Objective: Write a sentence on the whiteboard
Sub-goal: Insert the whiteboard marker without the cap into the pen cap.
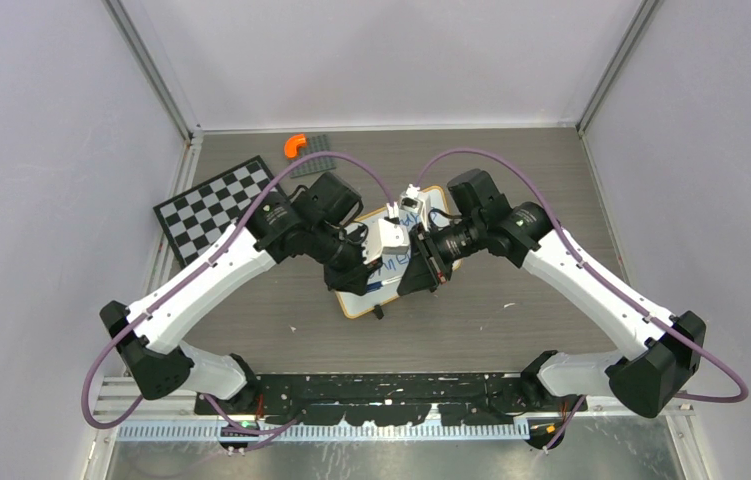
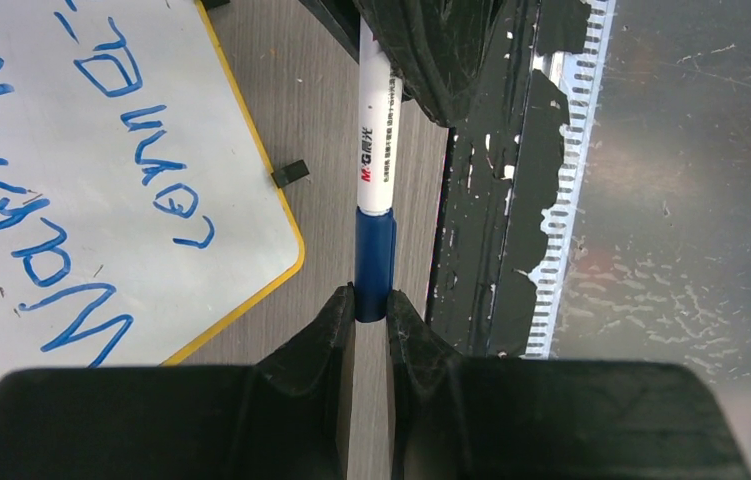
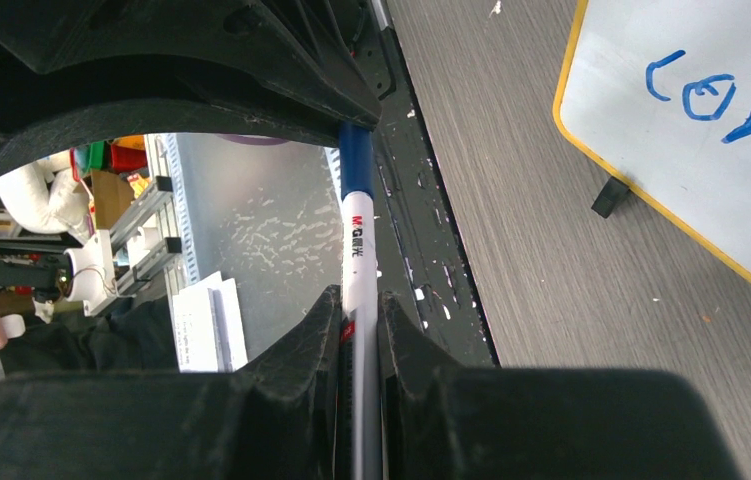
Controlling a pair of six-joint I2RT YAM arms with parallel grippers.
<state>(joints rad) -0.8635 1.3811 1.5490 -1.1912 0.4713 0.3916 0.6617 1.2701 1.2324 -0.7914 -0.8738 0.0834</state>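
Note:
The whiteboard (image 1: 361, 300) lies mid-table, mostly hidden under both grippers. Its yellow rim and white face show in the left wrist view (image 2: 241, 230) and the right wrist view (image 3: 711, 190). The sentence (image 2: 61, 260) is blue script in two lines; part of it shows in the right wrist view (image 3: 716, 100). A white marker (image 2: 379, 150) with a blue cap (image 2: 374, 250) hangs between the grippers, above the board. My left gripper (image 2: 371, 305) is shut on the cap. My right gripper (image 3: 359, 300) is shut on the barrel (image 3: 358, 250).
A black-and-white checkered board (image 1: 216, 205) lies at the back left. An orange piece (image 1: 294, 145) and a grey plate (image 1: 315, 156) sit at the back. The black base rail (image 1: 381, 395) runs along the near edge. A small black foot (image 1: 378, 312) sticks out from the whiteboard.

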